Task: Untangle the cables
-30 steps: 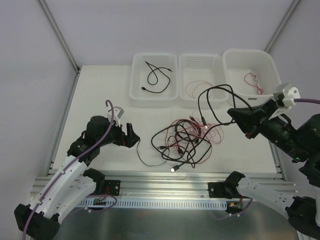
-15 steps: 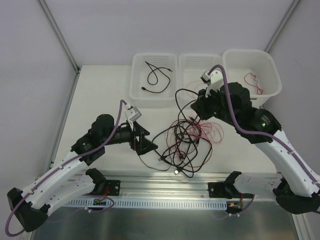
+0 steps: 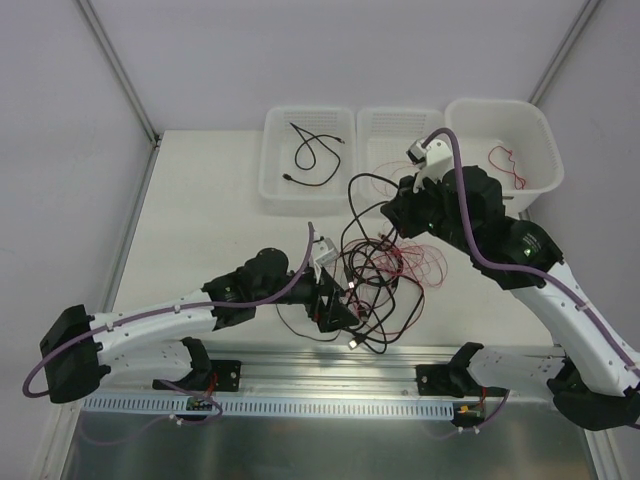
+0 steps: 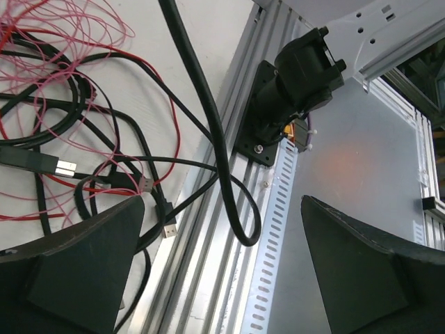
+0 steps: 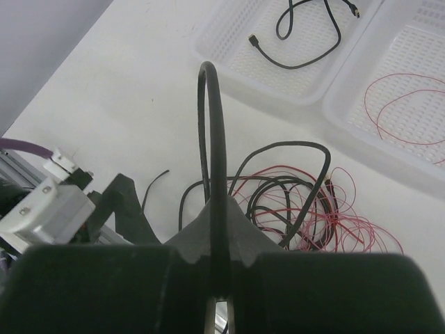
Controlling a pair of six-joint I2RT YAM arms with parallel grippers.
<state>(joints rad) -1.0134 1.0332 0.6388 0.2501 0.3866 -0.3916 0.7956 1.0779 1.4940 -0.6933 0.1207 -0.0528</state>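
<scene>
Two tools are engaged at this stage. The right gripper [image 3: 393,214] is clenched on one thick black cable [image 5: 216,153]. The strand leaves its jaws, arches up and forward in a narrow loop, then drops to the tangle [image 3: 378,278], which lies below and ahead of that tool on the table [image 3: 200,200]. The left gripper [image 3: 336,304] is fully released and grasps nothing; its fingers [image 4: 69,271] straddle the near edge of the same tangle, held well above it. Within that gap, one thick black strand [image 4: 206,104] runs lengthwise away from the tool and curls over the aluminium rail [image 4: 274,229] at the table's edge. A silver-tipped plug [image 4: 61,166] and thin red wires [image 4: 126,28] lie off to one side, beside one finger. Whether the strand in the gap is the one held by the other tool cannot be told. Sorted cables rest in the white trays [image 3: 357,150], far beyond both tools. Judgement: the step in hand is the separation of one black cable, and the left gripper is the nearer tool to the knot. The strand's long axis lies crosswise to the closing direction, so a descent and a pinch should suffice, without wrist rotation.
</scene>
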